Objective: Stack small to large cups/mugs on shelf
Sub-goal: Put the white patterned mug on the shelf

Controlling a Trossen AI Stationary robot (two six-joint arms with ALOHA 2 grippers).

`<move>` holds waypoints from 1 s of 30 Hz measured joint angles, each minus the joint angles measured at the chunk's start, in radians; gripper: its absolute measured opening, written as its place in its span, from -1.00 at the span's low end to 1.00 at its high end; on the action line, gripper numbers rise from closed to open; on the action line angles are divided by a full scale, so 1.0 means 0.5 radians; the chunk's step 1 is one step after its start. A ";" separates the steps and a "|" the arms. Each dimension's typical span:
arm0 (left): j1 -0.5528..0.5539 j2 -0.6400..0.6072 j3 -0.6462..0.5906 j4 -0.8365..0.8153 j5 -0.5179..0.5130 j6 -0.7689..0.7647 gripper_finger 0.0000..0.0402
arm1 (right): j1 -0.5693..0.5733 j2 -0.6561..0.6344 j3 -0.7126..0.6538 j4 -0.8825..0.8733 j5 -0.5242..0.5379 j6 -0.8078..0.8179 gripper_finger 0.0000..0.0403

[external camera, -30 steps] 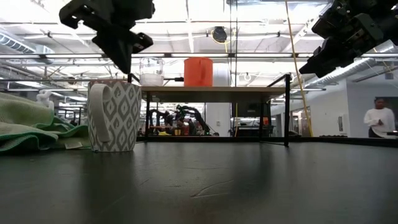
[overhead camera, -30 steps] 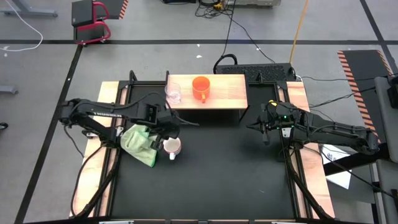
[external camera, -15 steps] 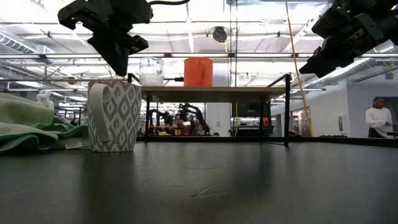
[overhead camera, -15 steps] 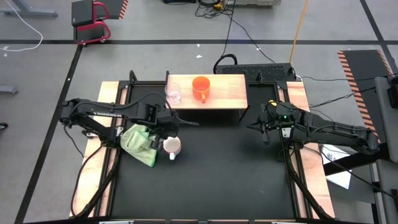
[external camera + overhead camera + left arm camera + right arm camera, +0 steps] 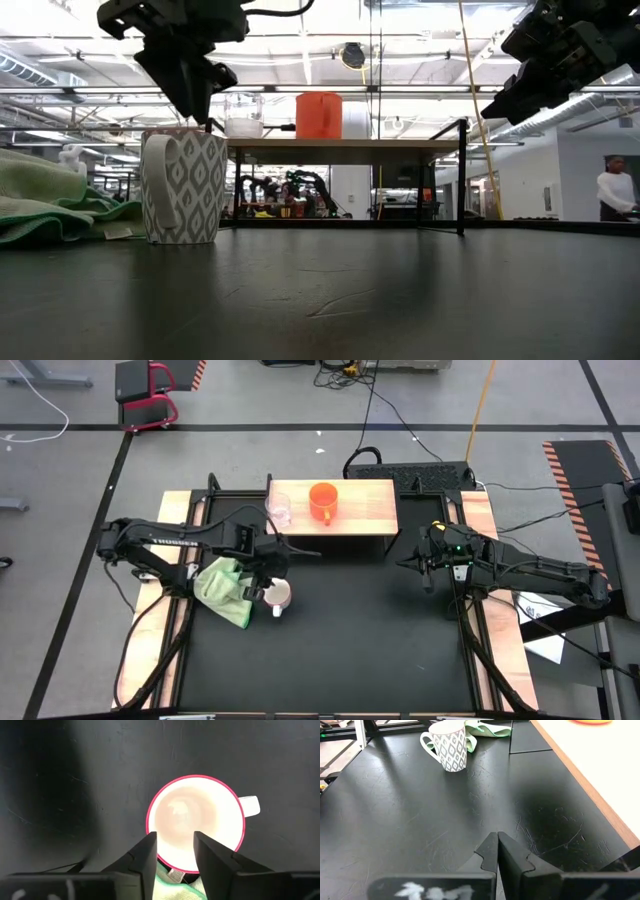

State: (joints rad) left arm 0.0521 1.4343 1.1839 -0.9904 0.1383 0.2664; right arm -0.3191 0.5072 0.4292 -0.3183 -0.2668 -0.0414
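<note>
The white patterned mug stands upright on the black table beside the green cloth, its handle toward the table's near edge. My left gripper hangs just above it, pointing steeply down, open, with both fingers over the mug's mouth at the rim's cloth side. The orange mug and the clear glass cup stand on the shelf. My right gripper is shut with nothing in it, raised over the table's right part.
The green cloth lies bunched against the white mug on its left. The shelf's black legs stand at the table's far side. Bare black tabletop spreads between the arms. A person stands far off in the room.
My left gripper has opened above the white mug and turned slightly about its own axis, staying in place. The mug has not moved.
</note>
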 joint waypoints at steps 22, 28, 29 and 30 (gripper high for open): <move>-0.002 0.000 -0.015 0.114 0.155 -0.021 -0.30 | 0.001 -0.001 0.000 0.000 0.000 0.000 -1.00; -0.015 0.010 -0.047 0.118 0.069 -0.113 -0.30 | 0.001 -0.001 0.000 0.000 0.000 0.000 -1.00; -0.017 0.024 -0.056 0.115 0.038 -0.114 -0.30 | 0.000 0.000 0.000 0.000 0.000 0.000 -1.00; -0.017 0.031 -0.064 0.118 0.022 -0.119 -0.30 | 0.001 0.000 0.000 0.000 0.000 0.000 -1.00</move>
State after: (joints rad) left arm 0.0437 1.4499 1.1518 -0.9314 0.1491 0.2070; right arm -0.3188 0.5071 0.4294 -0.3183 -0.2668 -0.0414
